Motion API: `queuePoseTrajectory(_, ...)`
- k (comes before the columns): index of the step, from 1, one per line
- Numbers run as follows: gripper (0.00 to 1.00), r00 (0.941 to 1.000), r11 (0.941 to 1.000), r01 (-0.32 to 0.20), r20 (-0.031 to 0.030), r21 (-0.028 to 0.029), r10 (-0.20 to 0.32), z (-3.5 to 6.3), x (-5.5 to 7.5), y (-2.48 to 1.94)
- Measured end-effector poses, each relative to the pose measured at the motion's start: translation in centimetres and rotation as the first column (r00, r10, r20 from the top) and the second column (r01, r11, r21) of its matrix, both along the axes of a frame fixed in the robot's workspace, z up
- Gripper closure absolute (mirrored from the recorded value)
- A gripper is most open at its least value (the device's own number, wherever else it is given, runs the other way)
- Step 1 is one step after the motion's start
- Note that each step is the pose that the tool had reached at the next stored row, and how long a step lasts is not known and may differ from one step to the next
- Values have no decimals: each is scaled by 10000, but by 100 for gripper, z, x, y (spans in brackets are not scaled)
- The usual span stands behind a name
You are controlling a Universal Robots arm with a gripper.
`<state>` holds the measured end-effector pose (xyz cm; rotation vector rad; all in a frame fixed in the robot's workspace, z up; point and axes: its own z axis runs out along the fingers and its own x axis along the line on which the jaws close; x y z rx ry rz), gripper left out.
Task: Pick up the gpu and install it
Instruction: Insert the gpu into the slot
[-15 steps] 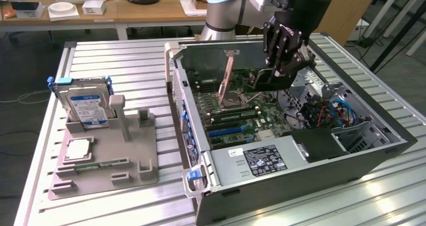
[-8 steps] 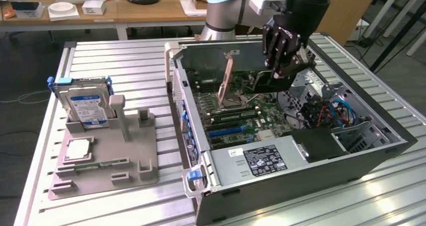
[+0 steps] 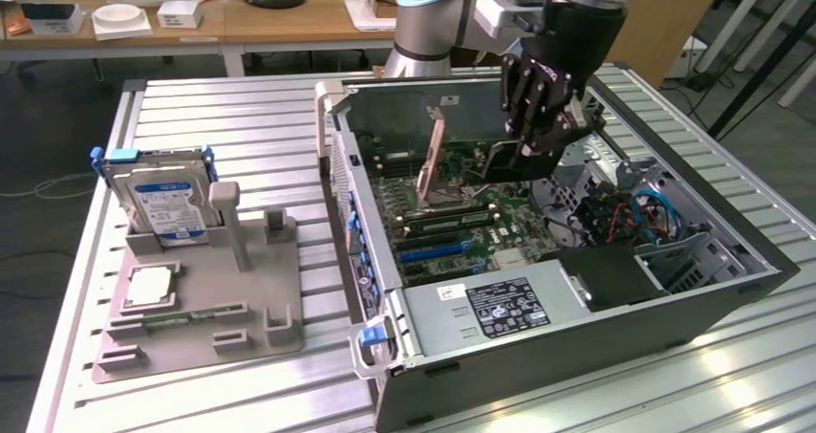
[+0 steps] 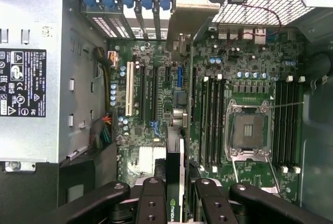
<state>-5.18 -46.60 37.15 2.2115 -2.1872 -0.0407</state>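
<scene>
The gpu (image 3: 515, 162), a thin dark card, hangs upright inside the open computer case (image 3: 714, 304), above the green motherboard (image 3: 510, 237). My gripper (image 3: 548, 139) is opening around its upper edge. In the wrist view the gpu (image 4: 175, 174) appears edge-on between my black fingers (image 4: 151, 199), with my gripper (image 4: 177, 195) straddling it. The card's edge runs in line with the long expansion slots (image 4: 154, 95) on the motherboard (image 4: 208, 52) and sits above them, apart from the board.
A grey power supply (image 3: 504, 304) fills the near end of the case. Memory sticks (image 3: 446, 221) and an open processor socket (image 4: 248, 130) lie beside the slots. On the exterior view's left, a grey fixture (image 3: 262, 309) holds a blue-labelled hard drive (image 3: 166, 204).
</scene>
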Motion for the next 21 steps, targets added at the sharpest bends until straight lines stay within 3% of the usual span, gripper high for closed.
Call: queuePoseTrajectory(21,74,10000,10000,5,14,-24,-5,-193,0,7)
